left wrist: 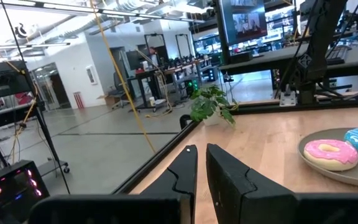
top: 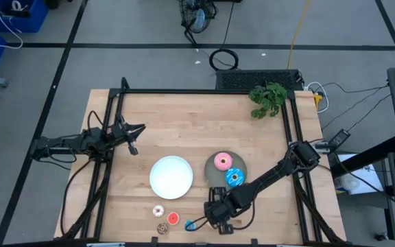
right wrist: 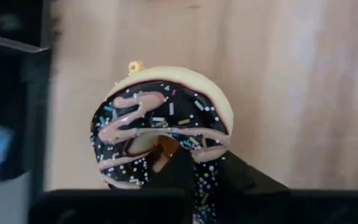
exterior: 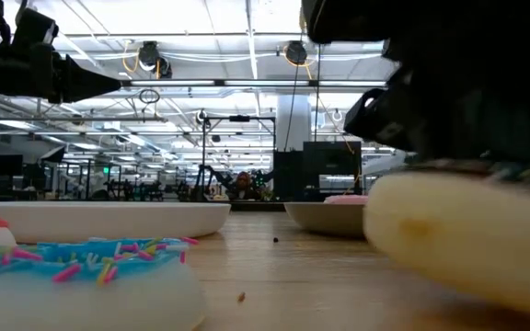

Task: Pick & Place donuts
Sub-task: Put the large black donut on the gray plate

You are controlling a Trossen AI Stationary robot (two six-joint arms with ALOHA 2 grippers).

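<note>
I see the wooden worktop (top: 184, 123). At lower centre, my right gripper (top: 218, 221) pinches the brown streaked donut (right wrist: 160, 127). At mid-left, my left gripper (top: 137, 130) waits, fingers slightly apart. Pink donut (top: 223, 162) and blue white-streaked donut (top: 234, 178) lie on the grey plate (top: 244, 167).

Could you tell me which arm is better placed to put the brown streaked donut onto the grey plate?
Right. The right gripper already grips the brown streaked donut beside the grey plate, while the left gripper sits at the table's far left edge.
</note>
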